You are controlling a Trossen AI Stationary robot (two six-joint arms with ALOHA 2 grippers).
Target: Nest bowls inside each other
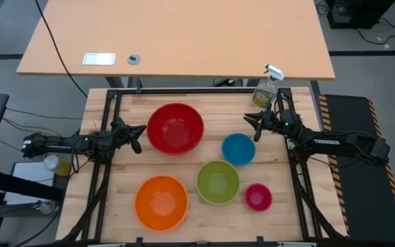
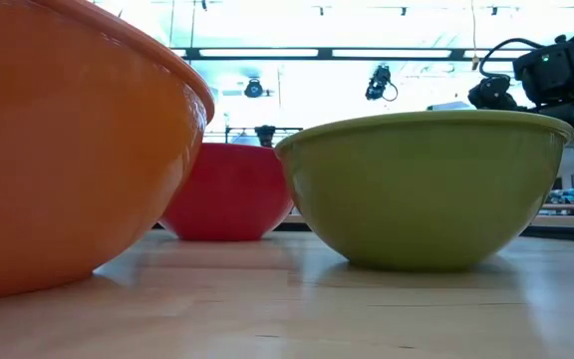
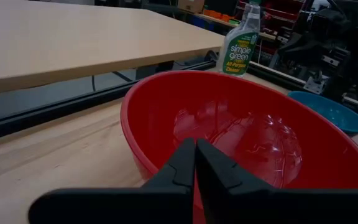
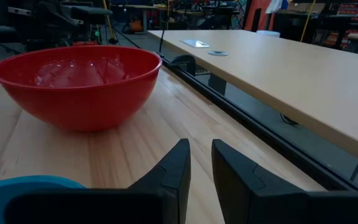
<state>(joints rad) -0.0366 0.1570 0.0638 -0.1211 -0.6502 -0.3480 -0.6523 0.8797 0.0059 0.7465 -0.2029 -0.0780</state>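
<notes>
Five bowls rest upright on their bases on the wooden table, each apart from the others: red [image 1: 175, 128] at the far middle, blue [image 1: 238, 149] to its right, lime green [image 1: 218, 182], orange [image 1: 161, 202] at the near left, pink [image 1: 258, 197] at the near right. My left gripper [image 1: 140, 133] is shut just left of the red bowl's rim [image 3: 135, 118], level with it, with nothing in it. My right gripper [image 4: 201, 146] stands a little open above the table, beyond the blue bowl [image 4: 30, 183], pointing toward the red bowl [image 4: 79, 81]. Nothing is between its fingers.
A clear spray bottle [image 1: 266, 88] stands at the table's far right corner, behind my right arm. A tan desk [image 1: 177, 34] lies beyond the far edge. In the low view the orange [image 2: 68, 150] and green [image 2: 427, 189] bowls fill the foreground.
</notes>
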